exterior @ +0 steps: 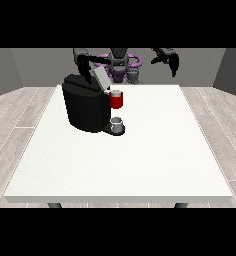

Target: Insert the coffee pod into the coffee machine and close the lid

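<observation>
Where lid [101, 76] tilts, machine [85, 105] left-of-center

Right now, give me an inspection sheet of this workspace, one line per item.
Surface: white table, mostly bare.
Job's things: black coffee machine at the table's far left part, its grey lid raised and tilted; red pod holder at its front; small grey cup on the base below.
Clutter: nothing seen.
Hands: hand at the view's left behind the machine near the lid; hand at the view's right raised, apart from everything; fingers too small to judge.
Cables: nothing seen.
Surroundings: wood-plank floor, grey walls.
</observation>
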{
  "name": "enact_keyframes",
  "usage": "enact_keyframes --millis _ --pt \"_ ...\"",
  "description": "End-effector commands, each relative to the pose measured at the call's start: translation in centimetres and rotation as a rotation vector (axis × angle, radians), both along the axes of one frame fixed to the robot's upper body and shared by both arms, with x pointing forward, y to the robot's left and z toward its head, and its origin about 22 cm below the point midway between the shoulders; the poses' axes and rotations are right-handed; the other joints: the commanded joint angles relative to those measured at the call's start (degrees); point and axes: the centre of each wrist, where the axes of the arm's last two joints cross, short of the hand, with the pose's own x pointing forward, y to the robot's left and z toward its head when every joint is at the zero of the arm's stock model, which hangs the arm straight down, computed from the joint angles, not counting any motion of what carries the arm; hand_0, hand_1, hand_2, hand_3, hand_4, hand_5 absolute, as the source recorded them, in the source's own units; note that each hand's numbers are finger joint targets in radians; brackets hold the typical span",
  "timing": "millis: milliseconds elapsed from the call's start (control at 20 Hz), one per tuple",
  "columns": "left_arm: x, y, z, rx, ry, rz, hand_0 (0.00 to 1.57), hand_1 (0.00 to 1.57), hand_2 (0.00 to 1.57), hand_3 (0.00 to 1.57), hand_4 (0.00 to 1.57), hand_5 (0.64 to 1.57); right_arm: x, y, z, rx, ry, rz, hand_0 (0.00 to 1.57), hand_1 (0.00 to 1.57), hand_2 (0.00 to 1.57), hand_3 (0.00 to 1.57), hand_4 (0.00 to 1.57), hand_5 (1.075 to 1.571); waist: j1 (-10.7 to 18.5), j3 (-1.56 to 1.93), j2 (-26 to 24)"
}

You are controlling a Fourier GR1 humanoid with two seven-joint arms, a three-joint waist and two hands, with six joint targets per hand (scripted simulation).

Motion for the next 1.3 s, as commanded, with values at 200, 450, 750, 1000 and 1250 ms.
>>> enact_keyframes --millis 200,450,750,1000,1250 --pt "-0.7 1.6 0.5 0.025 0.006 0.031 0.0 0.0 0.0 0.0 0.35 1.571 1.2 2.9 1.4 -0.033 -0.021 0.063 0.0 0.0 0.0 0.0 0.0 1.571 -0.2 -0.01 1.7" --pt "-1.2 1.7 0.4 0.036 -0.004 0.048 0.0 0.0 0.0 0.0 0.36 1.571 2.0 2.0 2.3 -0.055 -0.06 0.057 0.0 0.0 0.0 0.0 0.16 1.571 -0.6 -0.01 3.2" --pt "-0.1 0.7 2.7 0.042 -0.052 -0.008 0.0 0.0 0.0 0.0 0.39 1.571 3.6 3.0 6.2 -0.151 -0.159 0.072 0.0 0.0 0.0 0.0 0.12 1.571 2.7 -0.01 5.2" --pt "0.2 0.7 2.5 0.027 -0.03 0.018 0.0 0.0 0.0 0.0 0.38 1.571 3.7 4.6 7.4 -0.156 -0.163 0.119 0.0 0.0 0.0 0.0 0.0 1.571 2.6 -0.01 4.9" --pt "0.4 -0.5 2.1 0.035 -0.073 -0.014 0.0 0.0 0.0 0.0 0.36 1.571 3.6 6.7 9.0 -0.191 -0.215 0.154 0.0 0.0 0.0 0.0 0.0 1.571 4.9 -0.01 7.2"
